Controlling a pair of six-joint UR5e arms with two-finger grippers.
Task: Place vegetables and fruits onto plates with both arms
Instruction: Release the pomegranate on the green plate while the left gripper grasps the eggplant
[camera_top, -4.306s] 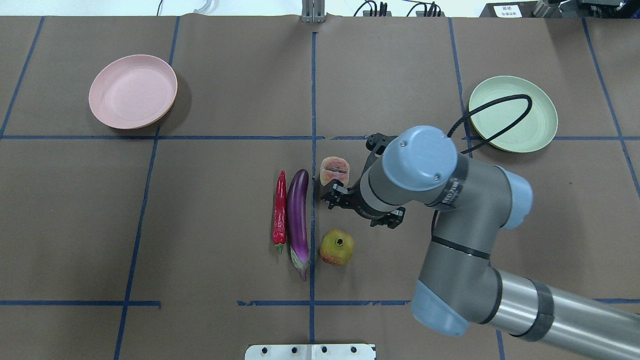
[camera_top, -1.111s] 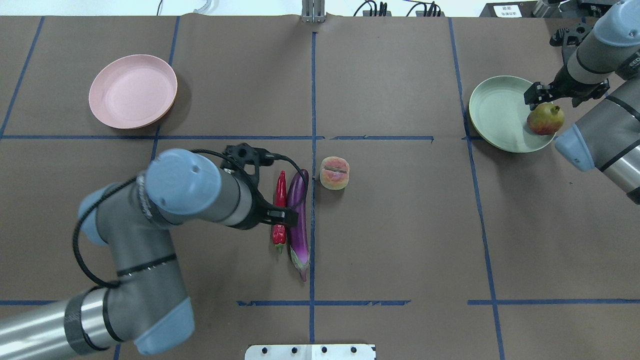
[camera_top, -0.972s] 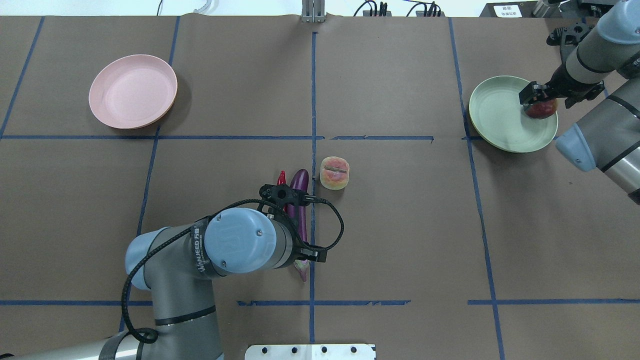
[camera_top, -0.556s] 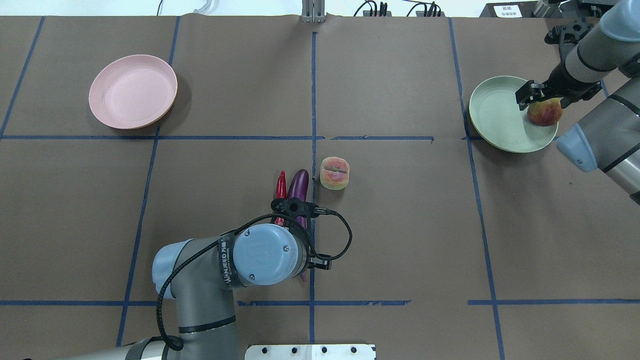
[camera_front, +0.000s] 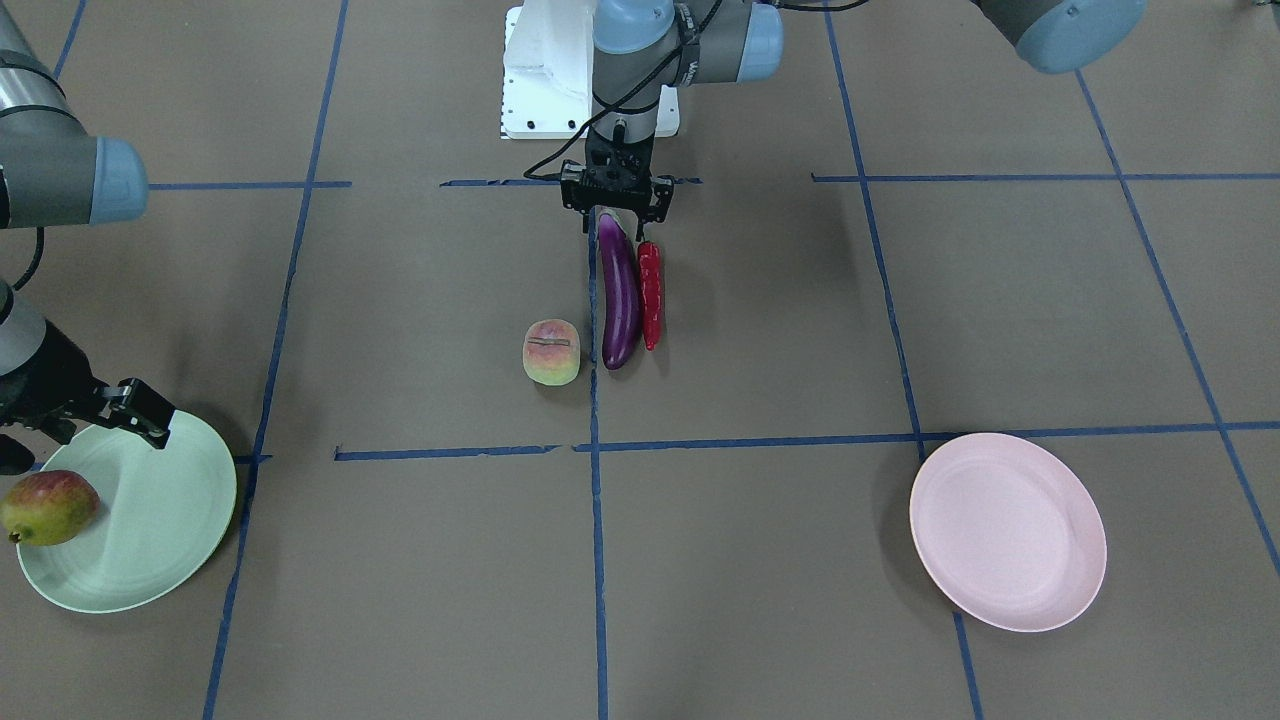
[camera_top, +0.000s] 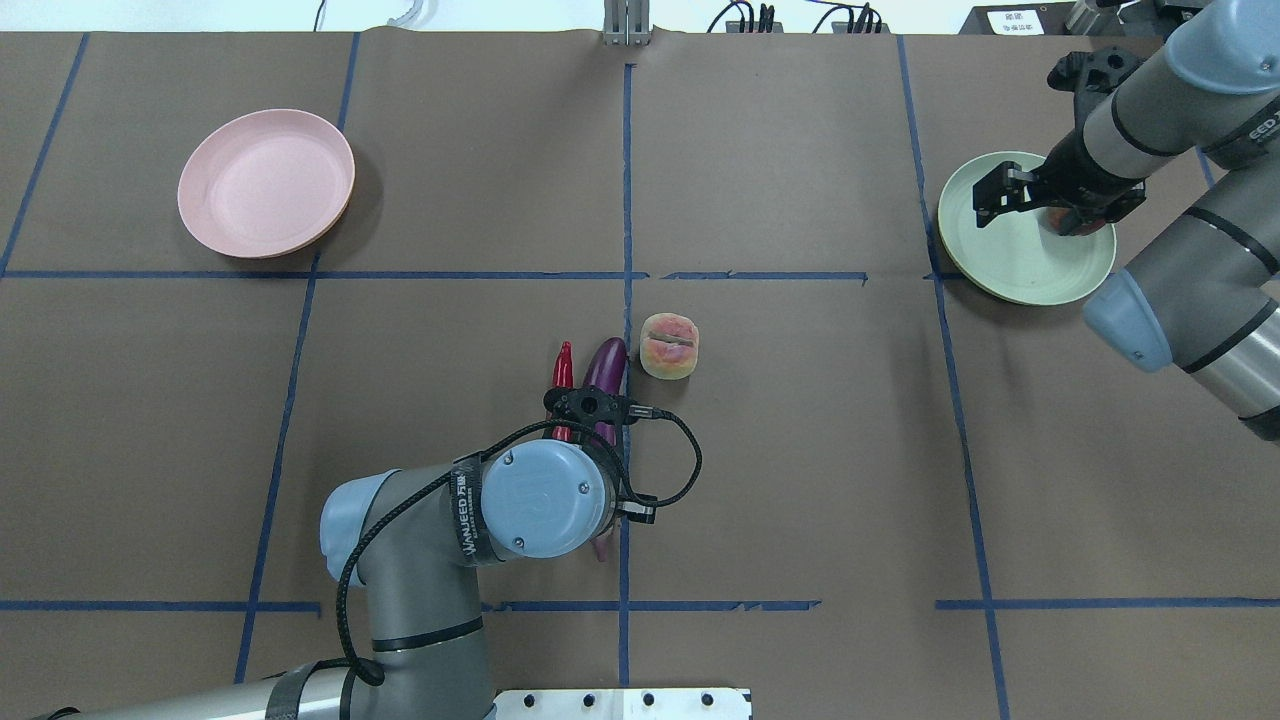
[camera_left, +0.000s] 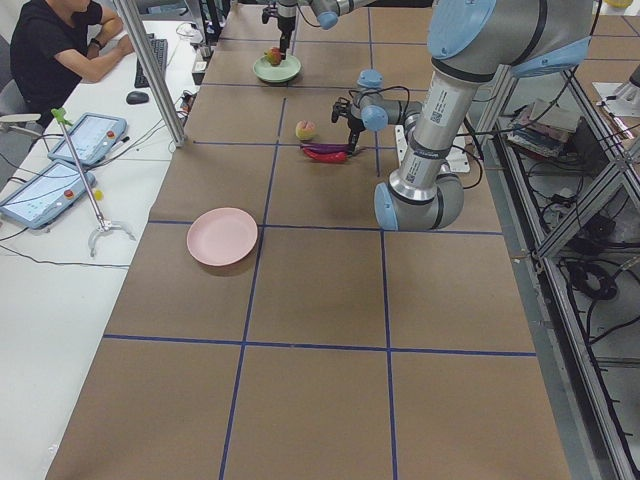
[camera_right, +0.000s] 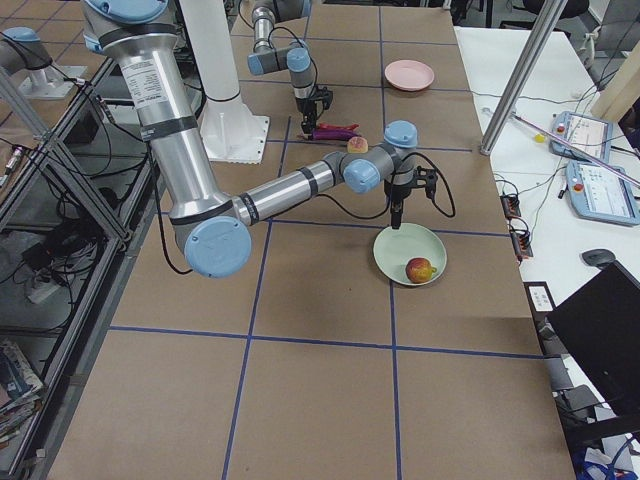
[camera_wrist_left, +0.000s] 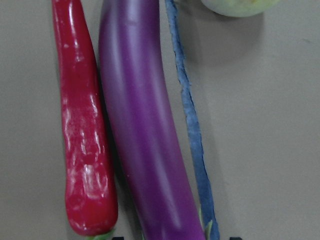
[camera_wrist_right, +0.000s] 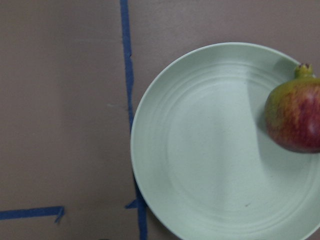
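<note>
Left hand (camera_front: 616, 212) was closing low over the cap end of the eggplant (camera_front: 619, 295), mid surface (camera_front: 400, 600), chili (camera_front: 650, 295) just beside. Right hand (camera_front: 150, 412), open and empty, hovered over the mint plate (camera_front: 150, 560) near the far right corner, pomegranate (camera_front: 48, 507) at its rim.

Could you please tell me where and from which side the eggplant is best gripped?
Grip the eggplant across its mid-body from straight above, jaws closing across its width. It lies flat and nearly straight, but the chili lies close along one flank, so one jaw likely must slip between them. The left gripper is closing low over its cap end.
</note>
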